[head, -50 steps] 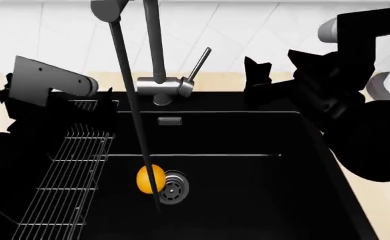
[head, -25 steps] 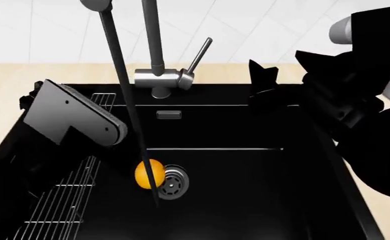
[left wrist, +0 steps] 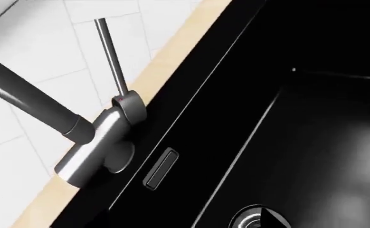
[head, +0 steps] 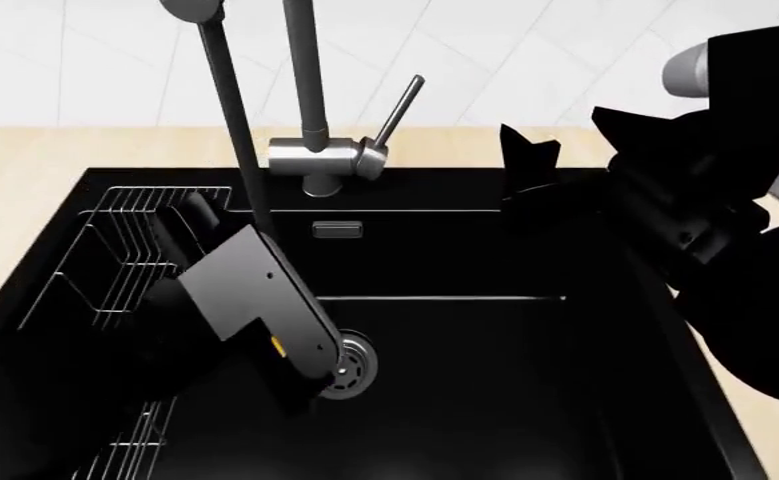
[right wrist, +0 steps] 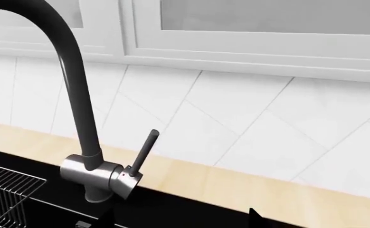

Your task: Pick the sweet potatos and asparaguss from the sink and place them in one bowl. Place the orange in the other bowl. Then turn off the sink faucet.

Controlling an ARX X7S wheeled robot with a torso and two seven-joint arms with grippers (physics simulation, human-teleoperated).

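Orange (head: 277, 346), a sliver showing beside the drain (head: 349, 364) in the sink (head: 496, 400), lies under our left gripper (head: 289, 375), whose jaw state we cannot tell. Round and smooth, it may roll; we judge a grip across its widest part safest.

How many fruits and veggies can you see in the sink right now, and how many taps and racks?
Oranges: 1, a sliver of the orange peeking out under the left arm by the drain
Sweet potatoes: 0 in view
Asparagus: 0 in view
Faucets: 1, the sink faucet
Wire racks: 1, the wire rack
Total: 3 things
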